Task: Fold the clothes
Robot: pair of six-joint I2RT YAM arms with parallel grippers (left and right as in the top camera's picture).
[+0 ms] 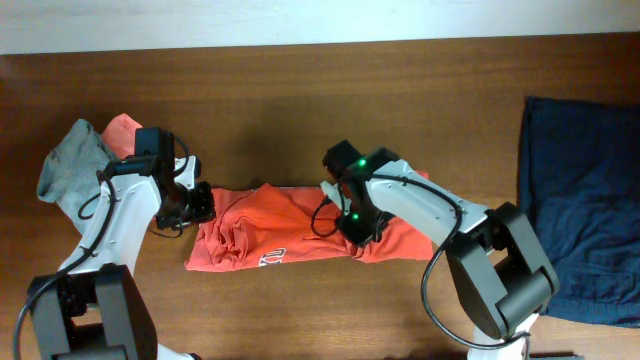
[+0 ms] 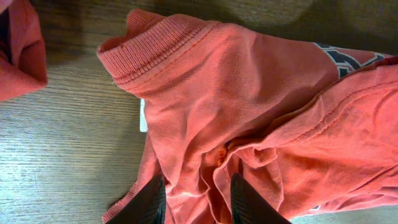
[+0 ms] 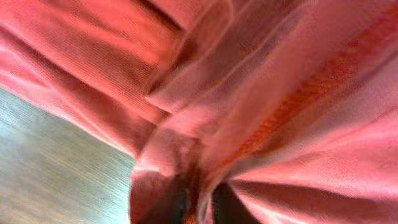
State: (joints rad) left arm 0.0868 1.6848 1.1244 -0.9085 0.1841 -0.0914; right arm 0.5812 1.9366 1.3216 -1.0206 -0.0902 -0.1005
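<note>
The clothes' main piece, a coral-orange T-shirt (image 1: 280,235) with white lettering (image 1: 272,260), lies crumpled across the table's middle. My left gripper (image 1: 200,205) is at its left end, and in the left wrist view that gripper (image 2: 198,200) is partly open over a bunched fold of the T-shirt (image 2: 249,106) below the ribbed collar (image 2: 161,46) and white tag (image 2: 142,118). My right gripper (image 1: 355,225) presses into the shirt's right half. The right wrist view shows the right gripper (image 3: 199,208) with its jaws nearly together, pinching a ridge of the T-shirt's fabric (image 3: 261,93).
A grey-teal garment (image 1: 70,165) and another coral piece (image 1: 122,130) lie piled at the far left, behind my left arm. A navy garment (image 1: 580,200) is spread at the right edge. Bare wooden table (image 1: 300,130) runs along the back.
</note>
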